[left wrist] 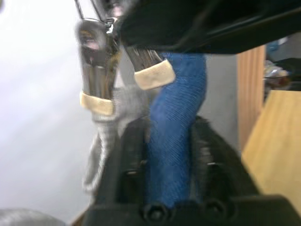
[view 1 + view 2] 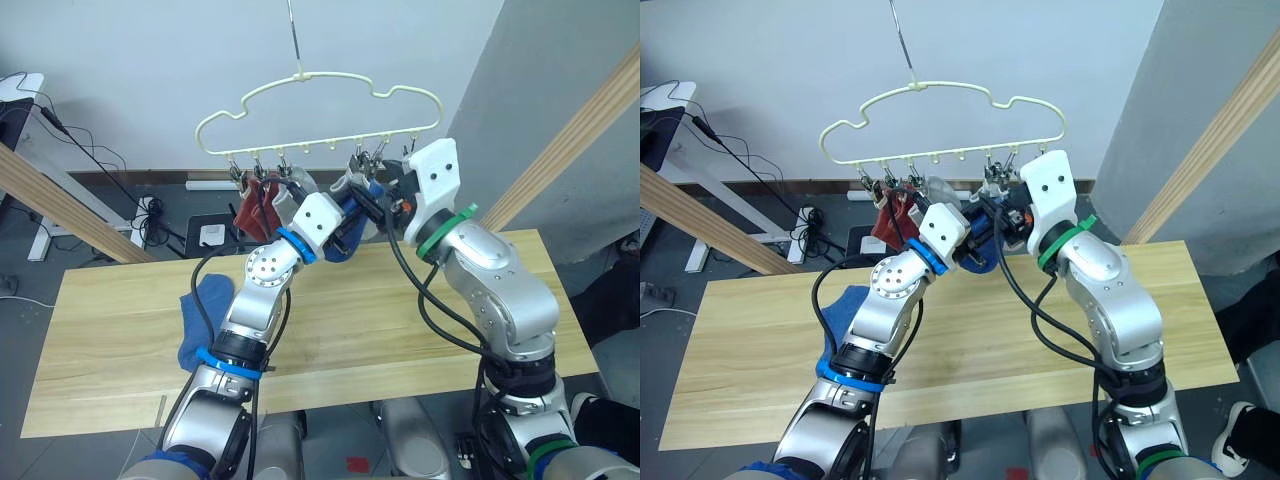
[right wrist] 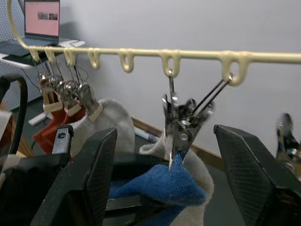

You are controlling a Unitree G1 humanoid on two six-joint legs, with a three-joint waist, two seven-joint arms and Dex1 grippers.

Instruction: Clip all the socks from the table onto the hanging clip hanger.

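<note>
Plank table — one blue sock on it — pale wall behind.

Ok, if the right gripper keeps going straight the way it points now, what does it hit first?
Most likely the metal clip hanging between its fingers, with the blue sock just under it. Depth is hard to judge, so the right gripper may already be very close.

two wooden poles slant in from the left and right edges; cables trail on the floor, a laptop glows upper left.
</note>
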